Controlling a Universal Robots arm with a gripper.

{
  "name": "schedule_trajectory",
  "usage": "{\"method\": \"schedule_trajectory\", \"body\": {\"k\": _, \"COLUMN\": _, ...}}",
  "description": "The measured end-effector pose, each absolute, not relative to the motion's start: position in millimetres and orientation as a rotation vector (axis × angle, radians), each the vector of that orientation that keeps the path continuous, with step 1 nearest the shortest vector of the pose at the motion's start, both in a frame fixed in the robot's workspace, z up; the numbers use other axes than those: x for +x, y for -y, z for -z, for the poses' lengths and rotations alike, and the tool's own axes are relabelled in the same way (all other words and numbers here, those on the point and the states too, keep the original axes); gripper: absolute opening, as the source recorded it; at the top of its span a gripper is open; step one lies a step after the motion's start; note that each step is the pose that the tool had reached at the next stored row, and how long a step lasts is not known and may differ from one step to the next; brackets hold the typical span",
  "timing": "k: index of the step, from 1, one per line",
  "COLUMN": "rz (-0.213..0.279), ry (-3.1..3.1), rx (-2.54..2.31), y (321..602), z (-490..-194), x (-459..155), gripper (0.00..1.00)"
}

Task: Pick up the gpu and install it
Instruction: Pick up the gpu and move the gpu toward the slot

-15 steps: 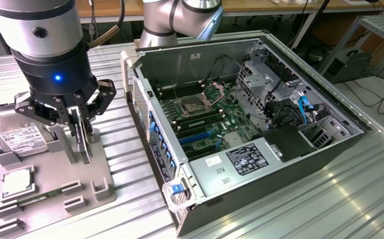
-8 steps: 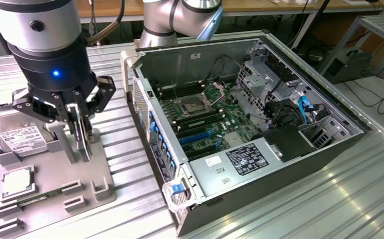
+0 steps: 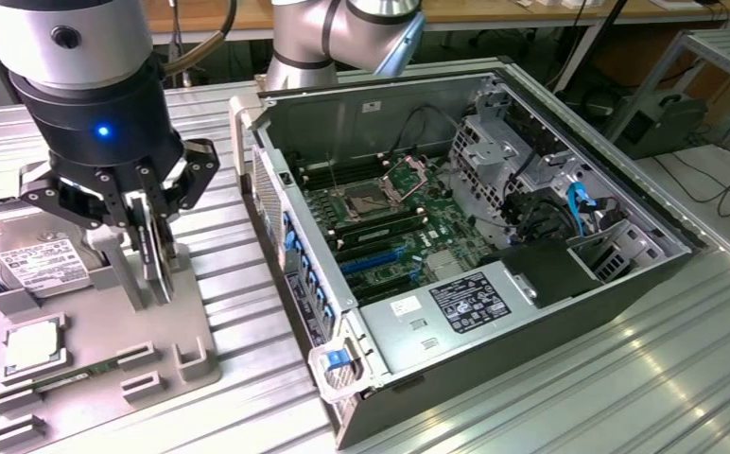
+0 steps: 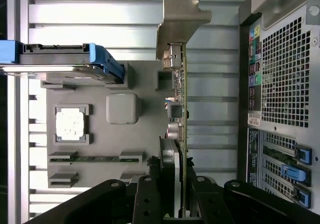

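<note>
**Over the parts tray, jaws pinch the gpu**

Beside the open computer case, at the exterior view's left, the gripper hangs above the grey parts tray on the slatted metal counter. Its jaws are drawn in on the gpu, one finger on each flat face, so the card stands on edge between them. From the wrist view the gpu runs as a thin line away from the gripper, with its silver bracket at the far end, past the tray's edge. I cannot tell whether the card's lower edge has left its slot in the tray or sits in it.

The hard drive, the processor chip and the memory stick lie in their own pockets, apart from the card.

As I judge it, the pick-up goes well if the lift is straight and slow, with the card held plumb so it does not bind in the slot. The hold sits toward one end, so the bracket end may sag or swing; a firm, square pinch matters.
</note>
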State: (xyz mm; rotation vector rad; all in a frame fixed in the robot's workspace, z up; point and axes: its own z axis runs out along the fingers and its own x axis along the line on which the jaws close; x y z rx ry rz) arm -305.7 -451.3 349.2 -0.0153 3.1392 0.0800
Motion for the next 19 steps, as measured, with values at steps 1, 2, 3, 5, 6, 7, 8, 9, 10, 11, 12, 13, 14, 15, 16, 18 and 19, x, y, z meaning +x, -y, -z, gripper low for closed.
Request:
{"method": "schedule_trajectory", "body": {"k": 1, "rz": -0.08, "ry": -3.139, "rx": -0.015, "y": 451, "z": -351, "x": -306, "gripper": 0.28}}
{"method": "schedule_trajectory", "body": {"k": 2, "rz": -0.08, "ry": -3.139, "rx": -0.015, "y": 451, "z": -352, "x": -306, "gripper": 0.28}}
{"method": "schedule_trajectory", "body": {"k": 3, "rz": -0.08, "ry": -3.139, "rx": -0.015, "y": 451, "z": -353, "x": -306, "gripper": 0.28}}
{"method": "schedule_trajectory", "body": {"k": 5, "rz": -0.08, "ry": -3.139, "rx": -0.015, "y": 451, "z": -354, "x": -306, "gripper": 0.28}}
{"method": "schedule_trajectory", "body": {"k": 6, "rz": -0.08, "ry": -3.139, "rx": -0.015, "y": 451, "z": -355, "x": -306, "gripper": 0.28}}
{"method": "schedule_trajectory", "body": {"k": 7, "rz": -0.08, "ry": -3.139, "rx": -0.015, "y": 451, "z": -355, "x": -306, "gripper": 0.28}}
{"method": "schedule_trajectory", "body": {"k": 8, "rz": -0.08, "ry": -3.139, "rx": -0.015, "y": 451, "z": -356, "x": -306, "gripper": 0.28}}
{"method": "schedule_trajectory", "body": {"k": 9, "rz": -0.08, "ry": -3.139, "rx": -0.015, "y": 451, "z": -357, "x": -306, "gripper": 0.28}}
{"method": "schedule_trajectory", "body": {"k": 10, "rz": -0.08, "ry": -3.139, "rx": -0.015, "y": 451, "z": -358, "x": -306, "gripper": 0.28}}
{"method": "schedule_trajectory", "body": {"k": 11, "rz": -0.08, "ry": -3.139, "rx": -0.015, "y": 451, "z": -358, "x": -306, "gripper": 0.28}}
{"method": "schedule_trajectory", "body": {"k": 12, "rz": -0.08, "ry": -3.139, "rx": -0.015, "y": 451, "z": -359, "x": -306, "gripper": 0.28}}
{"method": "schedule_trajectory", "body": {"k": 13, "rz": -0.08, "ry": -3.139, "rx": -0.015, "y": 451, "z": -360, "x": -306, "gripper": 0.28}}
{"method": "schedule_trajectory", "body": {"k": 14, "rz": -0.08, "ry": -3.139, "rx": -0.015, "y": 451, "z": -361, "x": -306, "gripper": 0.28}}
{"method": "schedule_trajectory", "body": {"k": 15, "rz": -0.08, "ry": -3.139, "rx": -0.015, "y": 451, "z": -361, "x": -306, "gripper": 0.28}}
{"method": "schedule_trajectory", "body": {"k": 16, "rz": -0.08, "ry": -3.139, "rx": -0.015, "y": 451, "z": -362, "x": -306, "gripper": 0.28}}
{"method": "schedule_trajectory", "body": {"k": 18, "rz": -0.08, "ry": -3.139, "rx": -0.015, "y": 451, "z": -363, "x": -306, "gripper": 0.28}}
{"method": "schedule_trajectory", "body": {"k": 19, "rz": -0.08, "ry": -3.139, "rx": -0.015, "y": 451, "z": -364, "x": -306, "gripper": 0.28}}
